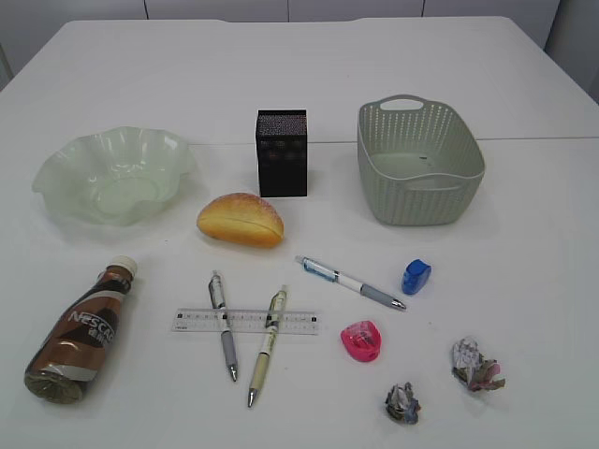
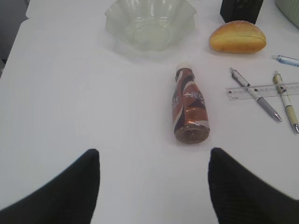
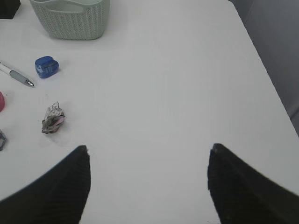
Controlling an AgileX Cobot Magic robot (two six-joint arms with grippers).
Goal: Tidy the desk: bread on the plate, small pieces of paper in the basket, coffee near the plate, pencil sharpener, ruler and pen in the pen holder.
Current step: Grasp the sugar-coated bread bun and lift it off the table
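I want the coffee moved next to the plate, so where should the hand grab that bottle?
Grip the coffee bottle across its waist, coming from above with the left hand. It lies on its side, cap toward the plate, so its round flanks are free.

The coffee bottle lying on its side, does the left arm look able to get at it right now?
Probably yes. The coffee bottle lies straight ahead of the open left claw, with only bare table between them. The pens and ruler sit off to its right side.

I see open white tabletop (image 3: 187,93) right of the pale green woven plastic basket (image 1: 419,164); two pens (image 1: 245,341) lie across the clear plastic ruler (image 1: 245,322), the black square pen holder (image 1: 282,152) stands just behind the golden bread roll (image 1: 241,220).
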